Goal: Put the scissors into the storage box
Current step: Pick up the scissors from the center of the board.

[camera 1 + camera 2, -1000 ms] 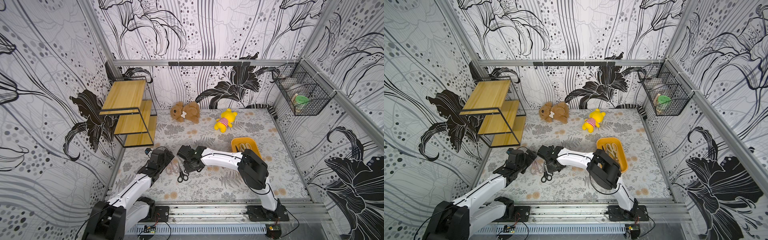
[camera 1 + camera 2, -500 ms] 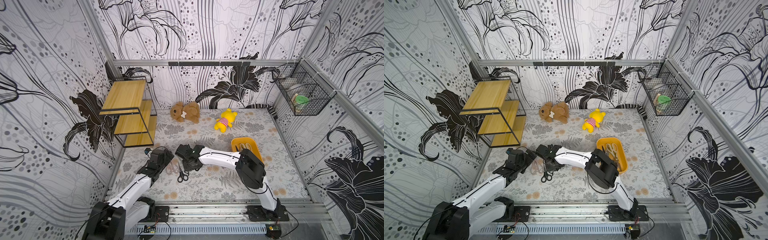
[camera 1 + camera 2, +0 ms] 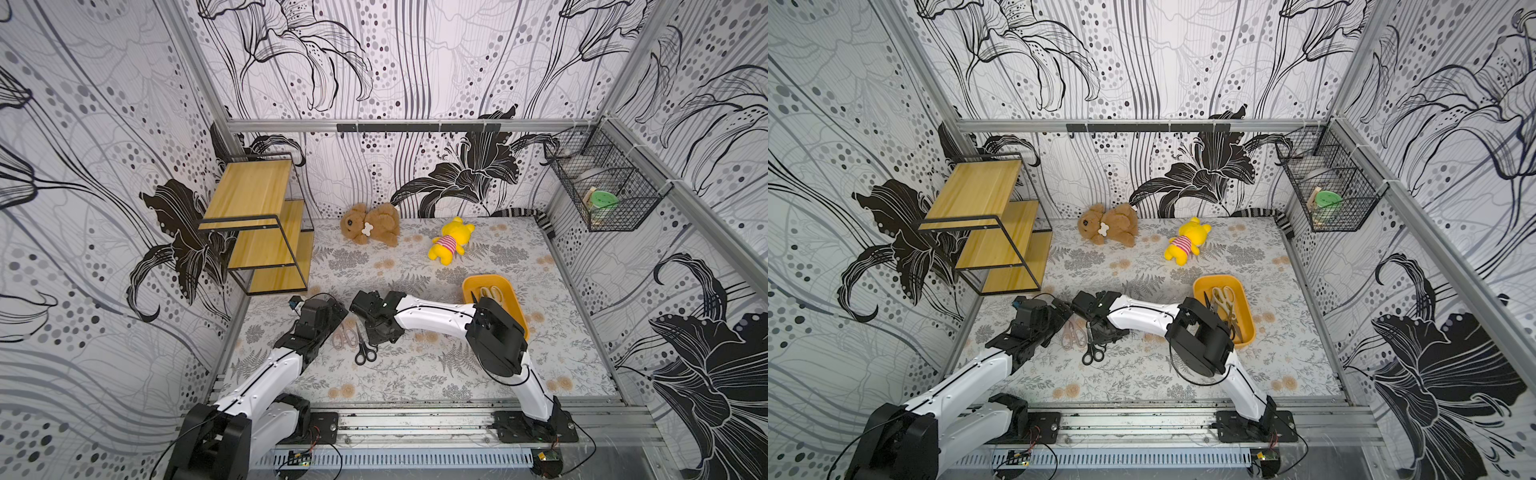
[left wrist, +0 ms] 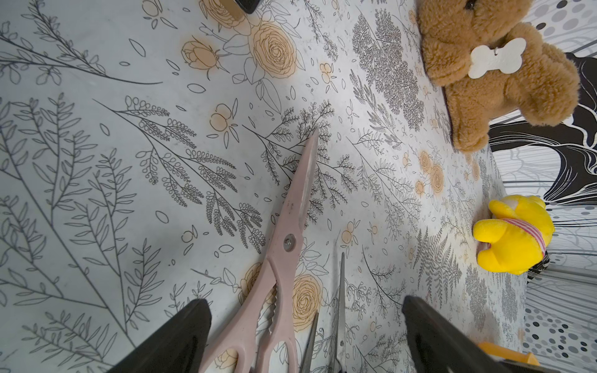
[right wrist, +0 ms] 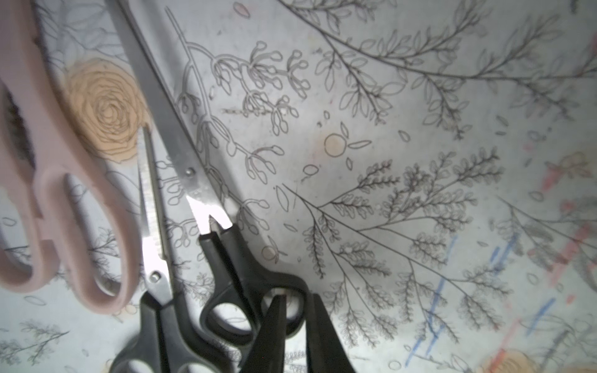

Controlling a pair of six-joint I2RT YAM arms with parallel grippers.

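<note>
Pink scissors [image 3: 343, 335], a long black pair [image 5: 226, 258] and a short black pair [image 5: 151, 226] lie closed, side by side; more pairs [image 3: 1224, 299] lie in the orange box [image 3: 1243, 305].

Brown teddy [image 3: 370, 224] & yellow plush [image 3: 449, 245] lie apart at rear of floral mat [image 3: 415, 374]; wood shelf [image 3: 253, 216] stands at L, wire basket [image 3: 623, 216] w/ green item [image 3: 603, 198] hangs on R wall.
</note>
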